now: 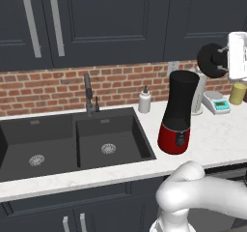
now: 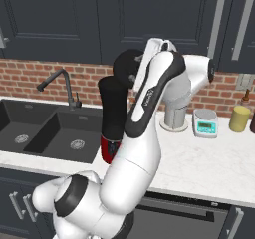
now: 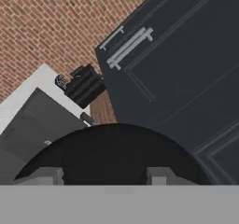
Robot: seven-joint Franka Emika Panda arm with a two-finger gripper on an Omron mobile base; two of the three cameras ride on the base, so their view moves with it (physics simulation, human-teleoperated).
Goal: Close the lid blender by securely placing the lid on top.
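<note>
A kitchen: dark double sink (image 1: 72, 146) with faucet (image 1: 88, 93), brick backsplash (image 1: 48, 88), dark cabinets (image 1: 96, 23), marble counter (image 1: 217, 129)

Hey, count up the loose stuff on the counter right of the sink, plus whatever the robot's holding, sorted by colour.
Black: 2, blender, lid in gripper
White or pale: 3, soap bottle, cylinder, scale
Yellow: 1, jar
Brown-topped: 1, pump bottle
Dark red: 1, jar
Total: 8

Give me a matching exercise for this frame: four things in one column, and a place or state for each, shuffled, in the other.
Things:
1. lid
2. blender
3. soap bottle
4. digital scale

Places or states:
A. against the brick wall, behind the sink's right corner
B. held up in the hand, tipped on edge
C. on the counter, jar top uncovered
D. on the counter, right of the pale cylinder

Pairs: 1-B, 2-C, 3-A, 4-D
</note>
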